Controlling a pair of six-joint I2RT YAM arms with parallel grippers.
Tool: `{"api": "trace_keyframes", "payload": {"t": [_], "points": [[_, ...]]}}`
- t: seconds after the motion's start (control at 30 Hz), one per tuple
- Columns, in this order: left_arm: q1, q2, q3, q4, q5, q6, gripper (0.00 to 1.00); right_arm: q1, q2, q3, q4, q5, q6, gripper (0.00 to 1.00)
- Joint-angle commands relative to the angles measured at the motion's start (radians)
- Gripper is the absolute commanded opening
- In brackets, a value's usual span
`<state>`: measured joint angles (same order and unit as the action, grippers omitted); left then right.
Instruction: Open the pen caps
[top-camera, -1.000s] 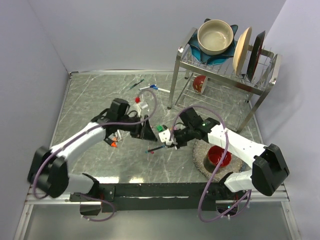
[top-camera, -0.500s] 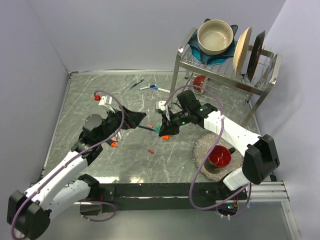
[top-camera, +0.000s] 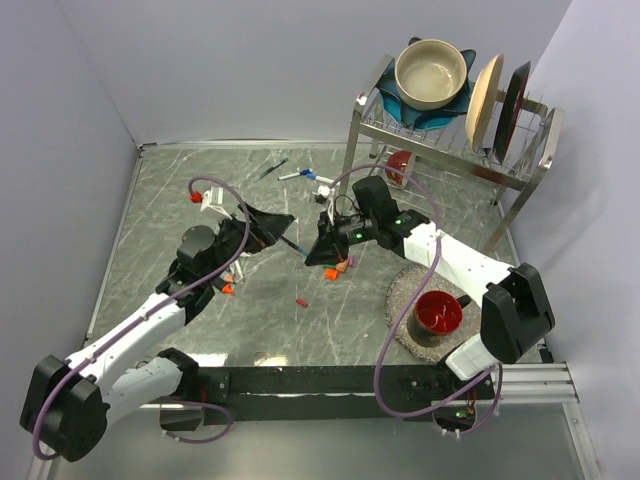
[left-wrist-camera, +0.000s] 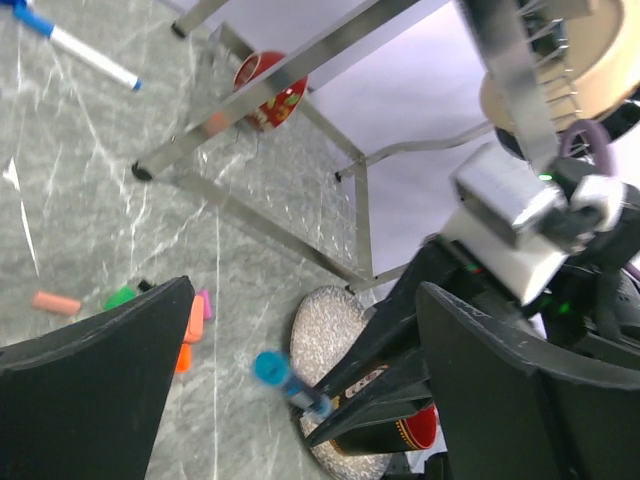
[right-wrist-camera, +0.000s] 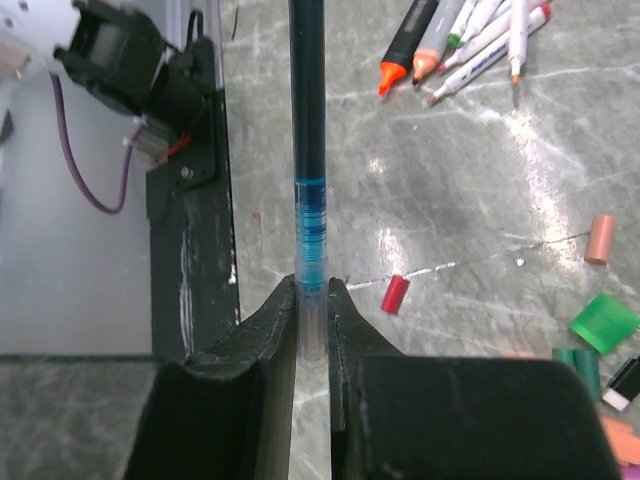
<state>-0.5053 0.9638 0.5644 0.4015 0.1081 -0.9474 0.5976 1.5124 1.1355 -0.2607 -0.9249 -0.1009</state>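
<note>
**Right claw grasping pen, left claw released**

The right gripper (right-wrist-camera: 310, 287) is clenched on a blue-banded pen (right-wrist-camera: 308, 100), held out left of the dish rack (top-camera: 440, 140). The left gripper (left-wrist-camera: 305, 290) stands released, fingers wide apart either side of the pen's blue end. Loose pen caps (top-camera: 340, 268) lie left of the rack's front leg.

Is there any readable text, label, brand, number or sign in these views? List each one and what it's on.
No text can be read in any view.
Markers lying on the table: any print on the barrels is too small to read.
Blue pen: shows only colored bands, with no legible lettering.
Bowl on the round mat: gold marks on its red band, too blurred to tell whether they are letters.
</note>
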Motion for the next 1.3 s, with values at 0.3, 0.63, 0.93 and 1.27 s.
{"api": "trace_keyframes", "payload": {"t": [0.3,0.63,0.93,1.27], "points": [[-0.022,0.081,0.038,0.063,0.013,-0.03,0.12,-0.015,0.028,-0.023,0.157,0.028,0.214,0.0],[0.244,-0.069,0.129,-0.282,-0.277,-0.039,0.01,0.04,0.051,0.027,0.009,0.011,0.057,0.0],[0.467,-0.068,0.134,-0.323,-0.141,-0.034,0.01,0.093,0.078,0.058,-0.043,0.141,0.017,0.0],[0.487,0.036,0.097,-0.46,-0.068,0.027,0.01,0.071,0.157,0.102,-0.103,0.345,-0.034,0.0]]}}
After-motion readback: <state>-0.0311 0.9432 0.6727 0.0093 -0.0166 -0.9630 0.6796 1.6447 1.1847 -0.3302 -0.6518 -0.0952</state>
